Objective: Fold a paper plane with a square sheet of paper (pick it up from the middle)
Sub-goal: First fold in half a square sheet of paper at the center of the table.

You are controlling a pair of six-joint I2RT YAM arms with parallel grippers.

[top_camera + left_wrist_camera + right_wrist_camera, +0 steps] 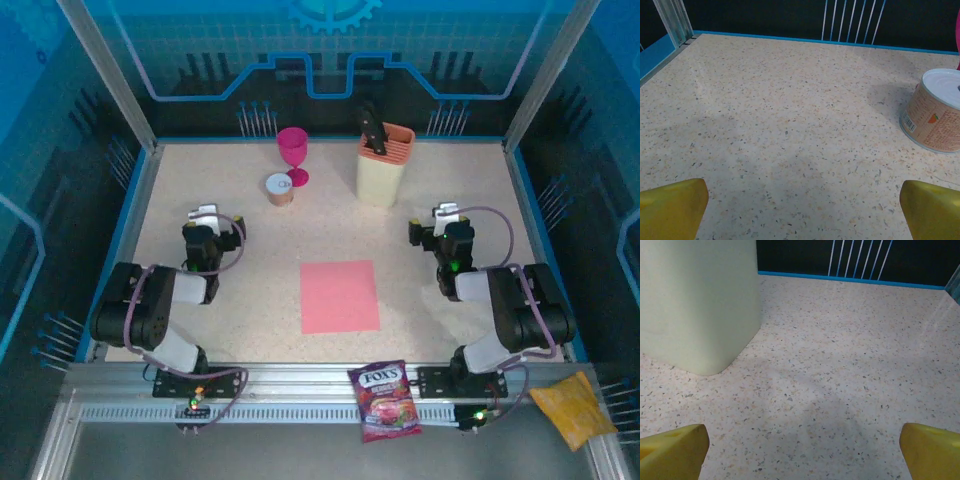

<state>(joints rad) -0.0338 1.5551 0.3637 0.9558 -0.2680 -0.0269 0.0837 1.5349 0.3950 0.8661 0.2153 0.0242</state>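
Observation:
The square sheet of paper (339, 296), salmon-pink and flat, lies unfolded on the speckled table between the two arms, near the front edge. My left gripper (207, 216) rests well to the sheet's left and is open; its yellow fingertips (672, 206) stand far apart over bare table. To the sheet's right my right gripper (446, 215) is open too, yellow fingertips (675, 450) wide with nothing between them. Neither gripper touches the sheet.
A small tin can (279, 189) (937, 115) and a magenta goblet (293, 155) stand at the back centre. A cream knife block (384, 164) (697, 300) stands at the back right. A purple candy bag (386, 400) and an orange packet (572, 407) lie on the front rail.

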